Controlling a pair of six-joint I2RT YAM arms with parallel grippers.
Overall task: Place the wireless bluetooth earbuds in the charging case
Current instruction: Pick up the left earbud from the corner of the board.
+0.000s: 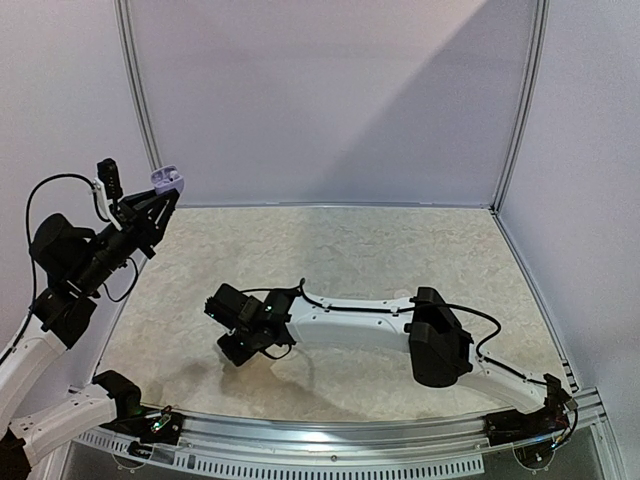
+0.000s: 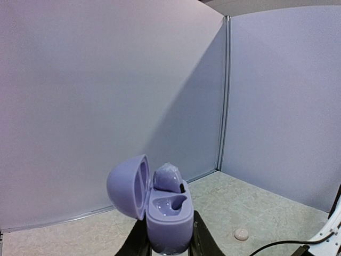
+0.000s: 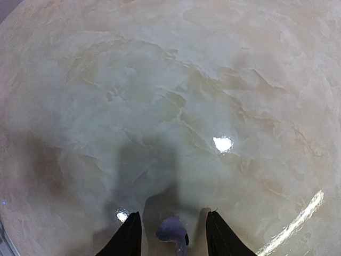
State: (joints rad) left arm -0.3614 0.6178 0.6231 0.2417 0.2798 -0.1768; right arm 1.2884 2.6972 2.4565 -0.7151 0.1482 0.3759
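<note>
marbled worktop lies under the right jaws, which stand spread on either side of the loose earbud, a gap showing on each side. held high at the left, the left jaws pinch the charging case, lid open, with the seated earbud in the far socket and the near socket empty. likely best: centre the loose earbud in the gap, close gently so it cannot skid on the glossy surface, then lift straight up.
</note>
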